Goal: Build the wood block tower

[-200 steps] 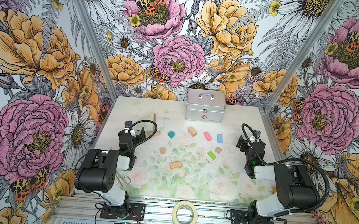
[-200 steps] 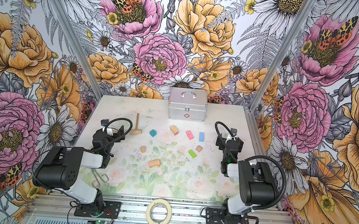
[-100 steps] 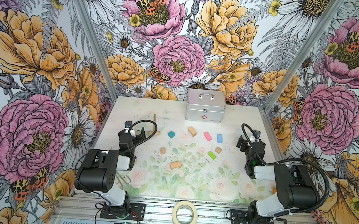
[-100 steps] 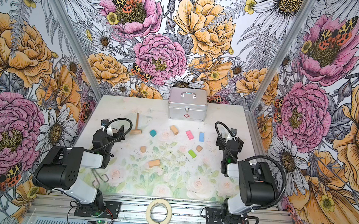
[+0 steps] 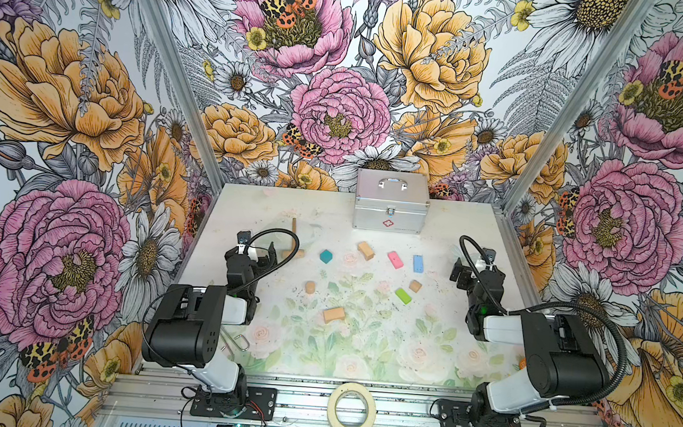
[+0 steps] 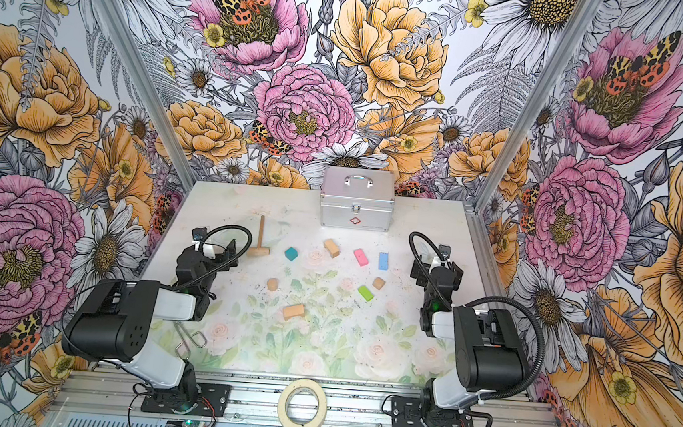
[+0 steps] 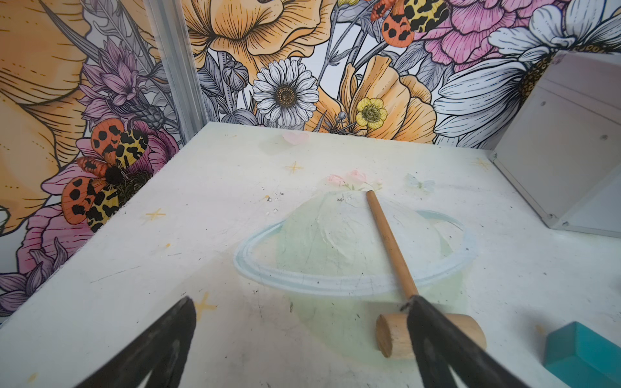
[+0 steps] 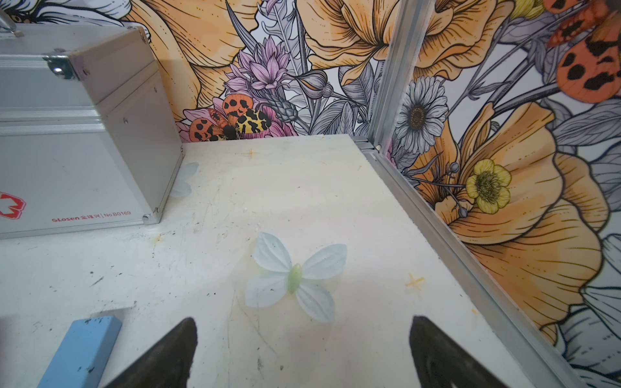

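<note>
Because the table [image 5: 257, 208] carries the silver case [image 5: 390, 201] at its far edge, the middle is free for stacking. The left gripper [image 7: 300, 302] and right gripper [image 8: 302, 320] wait at the sides, jaws spread wide and empty, seemingly ready for a first pick. The wood blocks [image 5: 334, 315] lie singly across the middle, none stacked, with the blue block [image 8: 79, 349] just beside the right gripper.

Three tall walls [image 5: 340, 97] papered with big pink and orange peonies, white daisies and spotted moths enclose a pale tabletop [image 5: 323, 209] printed with faded roses and leaves. Silver aluminium posts [image 5: 170, 63] stand at the far corners. A slotted metal rail [image 5: 408, 403] runs along the near edge.
</note>
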Robot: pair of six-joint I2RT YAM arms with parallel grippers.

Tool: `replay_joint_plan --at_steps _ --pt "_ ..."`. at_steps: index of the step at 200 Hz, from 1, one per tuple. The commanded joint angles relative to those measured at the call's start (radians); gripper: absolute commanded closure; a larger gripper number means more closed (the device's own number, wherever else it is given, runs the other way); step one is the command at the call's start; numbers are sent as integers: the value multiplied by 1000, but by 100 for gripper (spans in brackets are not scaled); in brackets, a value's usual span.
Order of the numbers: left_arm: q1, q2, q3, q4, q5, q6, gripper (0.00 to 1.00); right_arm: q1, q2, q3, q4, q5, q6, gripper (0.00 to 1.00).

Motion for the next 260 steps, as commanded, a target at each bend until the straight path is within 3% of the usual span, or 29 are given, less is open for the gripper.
replay_joint_plan --at_steps 1,64,93,118,151,196,224,260 --pt "-7 -13 16 3 2 1 1 5 -4 1 19 18 13 0" --pt "-10 -50 21 -34 -6 1 4 6 -11 2 21 25 9 1" --pt "-16 -207 93 -298 -39 -4 7 7 -168 188 -443 82 42 4" --pt "-22 -309 159 -487 -44 -79 10 34 -229 371 -793 84 155 12" --pt "-50 -396 181 -548 17 -136 14 206 -219 531 -1042 210 275 15" --pt "-109 -452 246 -671 53 -141 14 422 -36 725 -1134 180 404 16" --pt "-142 -478 250 -698 62 -140 14 515 187 948 -1240 171 395 16" --pt "-161 -515 244 -721 61 -123 14 554 442 1219 -1360 52 344 16"
